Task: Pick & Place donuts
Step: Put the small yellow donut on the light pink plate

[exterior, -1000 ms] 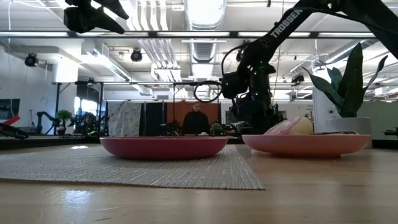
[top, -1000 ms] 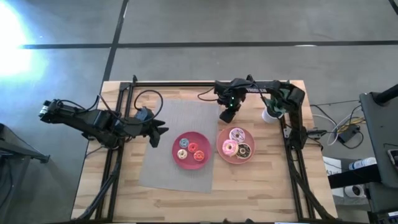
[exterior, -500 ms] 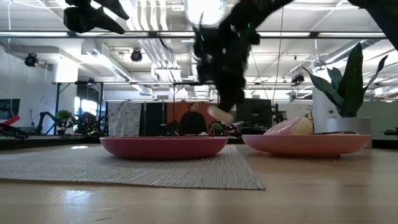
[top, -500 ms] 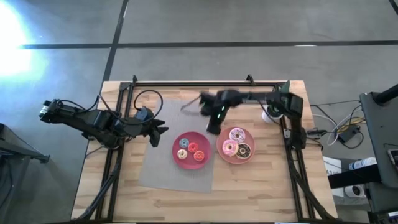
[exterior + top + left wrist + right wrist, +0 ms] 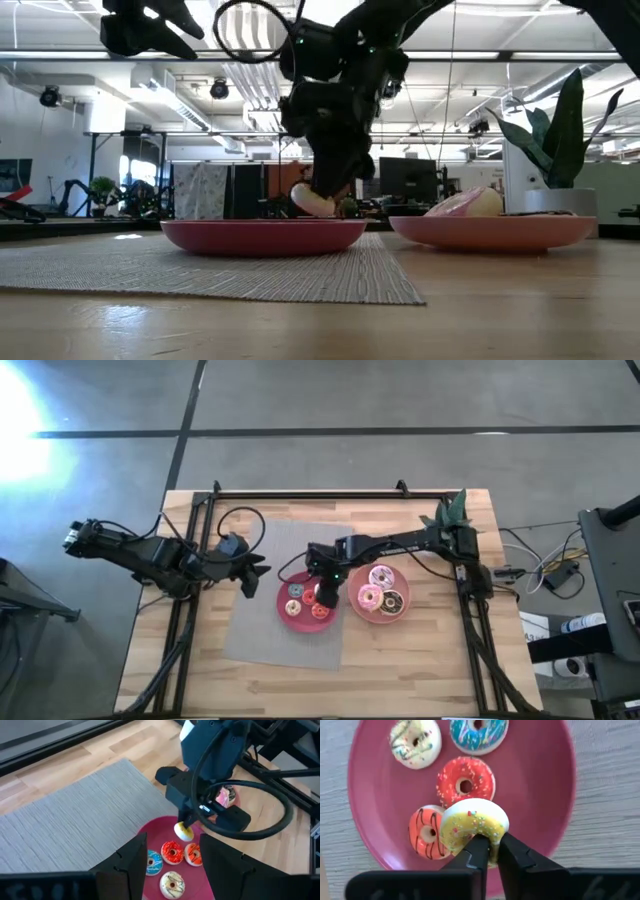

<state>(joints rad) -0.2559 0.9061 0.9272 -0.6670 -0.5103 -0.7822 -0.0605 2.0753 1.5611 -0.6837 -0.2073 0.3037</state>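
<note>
My right gripper hangs over the left pink plate, shut on a tiny yellow-frosted donut. On that plate lie a cream donut, a blue one, a red one and an orange one with dark stripes. The right pink plate carries two pink-frosted donuts and a chocolate-brown one. My left gripper waits open, in the air to the left of the left plate. My right gripper pinches the yellow donut by its rim between the two fingers, coming from above and pointing down. The donut hangs below the fingertips, tilted. In the low view it sits just above the left plate's rim, over the plate's middle.
A grey woven mat lies under the left plate. A potted plant stands at the table's far right corner. A black frame runs round the table's edges. Bare wood shows along the near edge.
My right gripper has swung from the far side of the right plate toward the table's left and near edge, and has come down over the left plate. The pale donut shows below its fingers half a second ago and now sits lower, close above the plate.
</note>
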